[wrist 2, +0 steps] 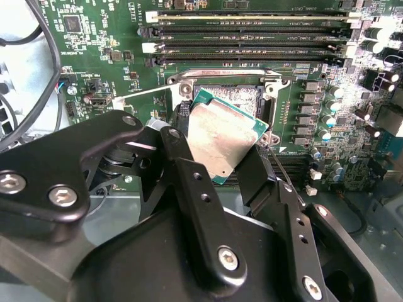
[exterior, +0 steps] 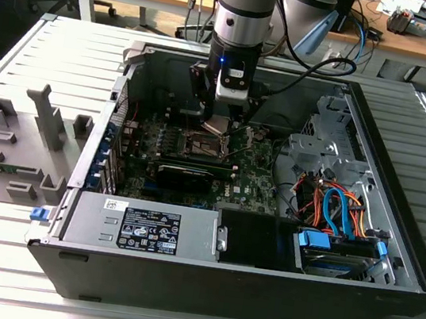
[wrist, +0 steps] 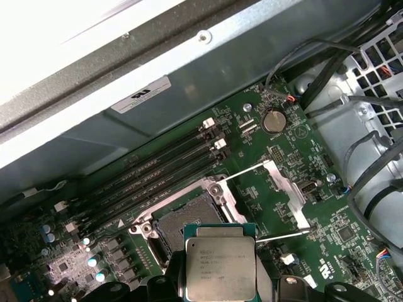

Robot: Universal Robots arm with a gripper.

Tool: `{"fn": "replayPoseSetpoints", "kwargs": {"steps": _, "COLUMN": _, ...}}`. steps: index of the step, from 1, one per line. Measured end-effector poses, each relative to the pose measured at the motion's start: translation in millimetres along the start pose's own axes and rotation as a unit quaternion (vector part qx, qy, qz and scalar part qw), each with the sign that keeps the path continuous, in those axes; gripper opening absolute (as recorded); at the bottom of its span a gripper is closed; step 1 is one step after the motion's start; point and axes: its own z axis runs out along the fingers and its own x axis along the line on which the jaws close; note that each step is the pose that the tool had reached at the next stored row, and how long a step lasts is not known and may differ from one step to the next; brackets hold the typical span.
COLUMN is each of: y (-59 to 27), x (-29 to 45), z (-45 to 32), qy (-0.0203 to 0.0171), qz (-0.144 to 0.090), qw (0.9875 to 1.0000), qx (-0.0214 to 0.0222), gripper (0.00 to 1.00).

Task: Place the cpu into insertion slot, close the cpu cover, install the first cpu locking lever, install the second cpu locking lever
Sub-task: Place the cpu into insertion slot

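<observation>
Second wrist view shows the hand [wrist 2: 216, 151] closed on the chip [wrist 2: 227, 133], gripping two opposite edges; the chip hangs tilted just above the open socket [wrist 2: 238, 97], partly covering it.

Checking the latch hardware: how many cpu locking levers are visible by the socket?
2: first lever beside the insertion slot toward the memory slots; second lever on its opposite side.

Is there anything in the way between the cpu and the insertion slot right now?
Nothing visible. The end effector holds the cpu tilted over the insertion slot, whose dark opening is bare. The cpu cover is swung open to one side, off the slot.
</observation>
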Motion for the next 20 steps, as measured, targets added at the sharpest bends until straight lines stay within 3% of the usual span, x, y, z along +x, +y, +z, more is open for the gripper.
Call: {"fn": "replayPoseSetpoints", "kwargs": {"steps": 20, "y": 0.0, "x": 0.0, "z": 0.1, "qy": -0.0005, "qz": 0.006, "qw": 1.0000, "qx": 0.0010, "gripper": 0.54}}
